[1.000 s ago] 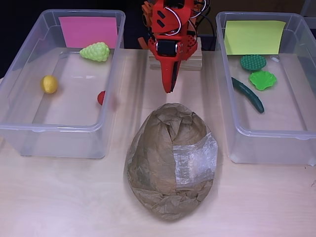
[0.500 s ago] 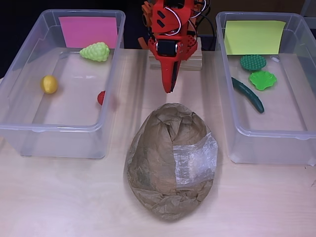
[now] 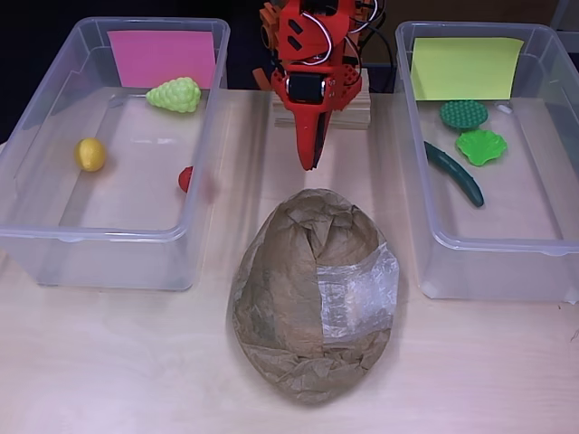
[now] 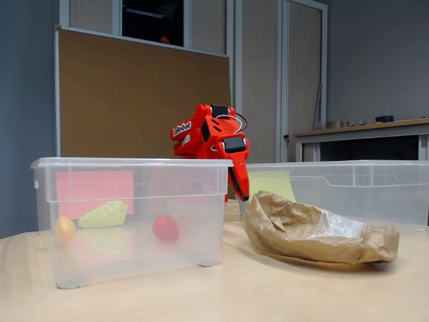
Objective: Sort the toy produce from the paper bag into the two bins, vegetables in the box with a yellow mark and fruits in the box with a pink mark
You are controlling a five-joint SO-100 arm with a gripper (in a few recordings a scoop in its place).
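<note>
Just table below closed fingers (image 3: 311,163)

My overhead view looks down at a slant on the pale wooden table (image 3: 136,362), the red robot arm (image 3: 312,63) at its top edge. My fixed view sits low at table height, close to the clear plastic bin with a pink mark (image 4: 131,215). Both share the crumpled brown paper bag (image 3: 312,294).

Nothing has moved since the earlier pictures; arm, bag and produce lie unchanged.
</note>
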